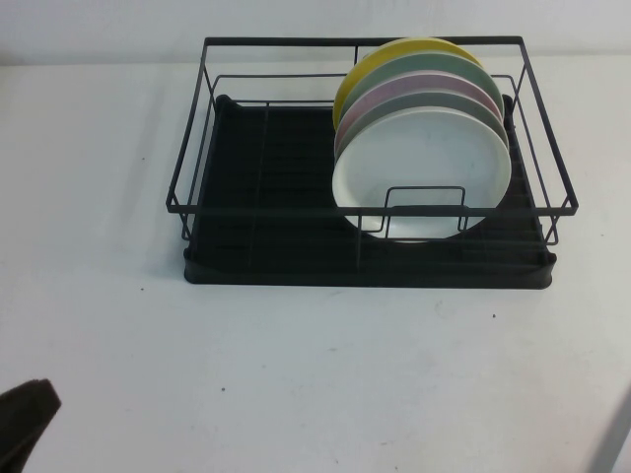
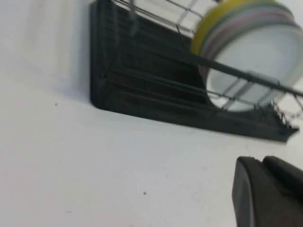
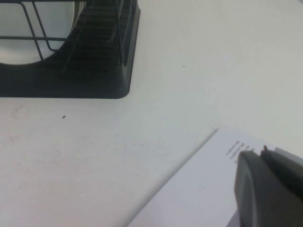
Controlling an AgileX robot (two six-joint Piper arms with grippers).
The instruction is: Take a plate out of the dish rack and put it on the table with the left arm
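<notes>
Task not begun. White plate (image 1: pixel 422 169) stood upright at near end of plate stack, right part of dish rack (image 1: pixel 212 197), far on table (image 1: pixel 296 374). Left end effector (image 1: pixel 25 419) low at near-left corner, well apart from rack, empty; fingers shut. Right end effector (image 3: pixel 270 189) near right, over printed sheet (image 3: pixel 199 189); fingers shut. Reach, grasp, lift-out, placement all remained.

My left arm (image 1: pixel 25 419) sits well short of the dish rack (image 1: pixel 370 163), whose right end holds the upright white plate (image 1: pixel 422 172).
</notes>
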